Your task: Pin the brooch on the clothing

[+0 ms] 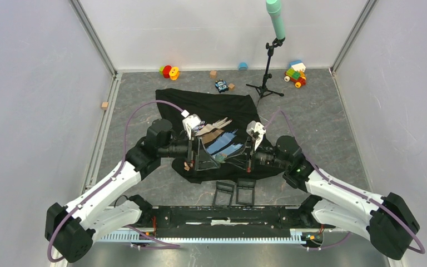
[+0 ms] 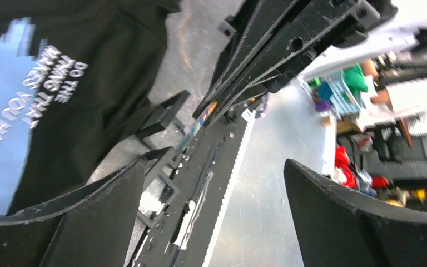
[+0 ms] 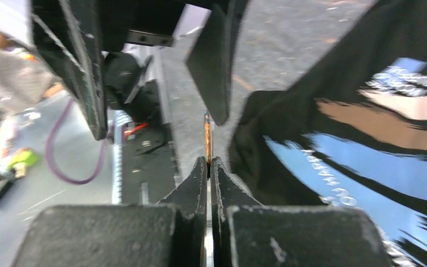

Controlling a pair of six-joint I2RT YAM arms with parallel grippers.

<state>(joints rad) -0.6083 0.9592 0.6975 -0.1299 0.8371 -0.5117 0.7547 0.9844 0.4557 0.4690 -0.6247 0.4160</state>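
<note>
Right fingers (image 3: 192, 192) tight on the brooch (image 3: 207, 136), left fingers (image 2: 105, 206) wide apart.

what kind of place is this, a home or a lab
Most likely a lab robot cell, not a home: plain wall panels box in the table, the left arm and right arm are bolted to its edge, toys lie scattered.

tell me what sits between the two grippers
The brooch, a thin flat piece seen edge-on: the shut right gripper pinches it and it pokes toward the open left gripper. The right wrist view shows it best.
</note>
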